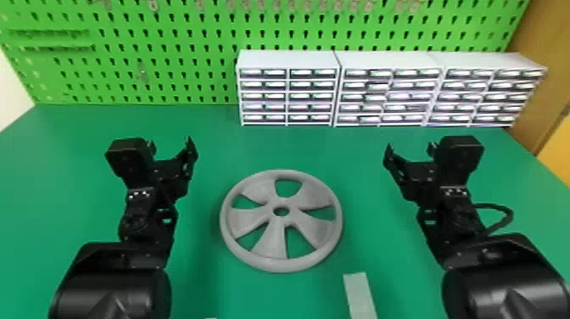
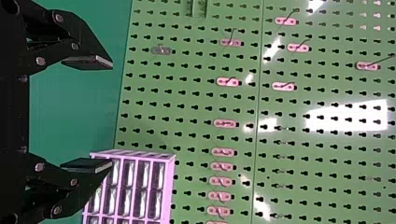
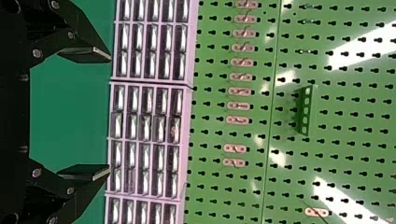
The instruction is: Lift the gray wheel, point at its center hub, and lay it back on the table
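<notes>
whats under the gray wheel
The green table shows through the openings between the spokes of the gray wheel. Whatever is directly beneath its solid rim and spokes is covered, so that can't be seen.

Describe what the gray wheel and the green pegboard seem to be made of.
The gray wheel looks like matte molded or printed plastic: its spokes and rim shade softly, with no sharp glints. Painted metal can't be ruled out.

The green pegboard is probably painted sheet metal with a fairly glossy coat, going by its crisp, regular punched slots and bright patches of reflected light; hard plastic remains possible.
</notes>
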{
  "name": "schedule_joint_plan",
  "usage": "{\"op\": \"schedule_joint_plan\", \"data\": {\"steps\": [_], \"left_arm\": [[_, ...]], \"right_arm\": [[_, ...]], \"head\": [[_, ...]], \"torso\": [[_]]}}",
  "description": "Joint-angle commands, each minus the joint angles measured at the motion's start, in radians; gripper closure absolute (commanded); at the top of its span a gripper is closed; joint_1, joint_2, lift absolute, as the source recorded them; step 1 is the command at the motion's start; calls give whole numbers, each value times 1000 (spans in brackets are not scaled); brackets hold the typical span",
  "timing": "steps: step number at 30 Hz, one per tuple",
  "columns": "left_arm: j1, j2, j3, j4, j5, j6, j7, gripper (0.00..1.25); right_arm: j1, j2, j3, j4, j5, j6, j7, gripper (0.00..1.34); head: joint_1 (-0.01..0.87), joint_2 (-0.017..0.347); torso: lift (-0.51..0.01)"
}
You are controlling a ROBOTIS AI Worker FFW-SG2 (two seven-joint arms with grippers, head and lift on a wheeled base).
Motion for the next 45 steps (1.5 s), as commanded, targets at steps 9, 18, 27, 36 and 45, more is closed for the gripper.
{"op": "schedule_joint_plan", "data": {"steps": [9,18,27,36,45], "left_arm": [[0,0,2,0,6,0,0,502],[0,0,2,0,6,0,0,502],[0,0,2,-2,6,0,0,502],[0,0,4,-2,6,0,0,502],[1,0,5,-2,6,0,0,502]], "right_arm": [[-5,-1,8,1,-1,17,0,427],[-8,-1,10,0,-4,20,0,427],[-16,-5,16,0,-15,40,0,427],[-86,-24,63,-34,-40,204,0,427],[-206,-34,132,-45,-64,415,0,424]], "head": [[692,48],[692,48],[692,48],[692,48],[692,48]], "torso": [[-96],[-96],[-96],[-96],[-96]]}}
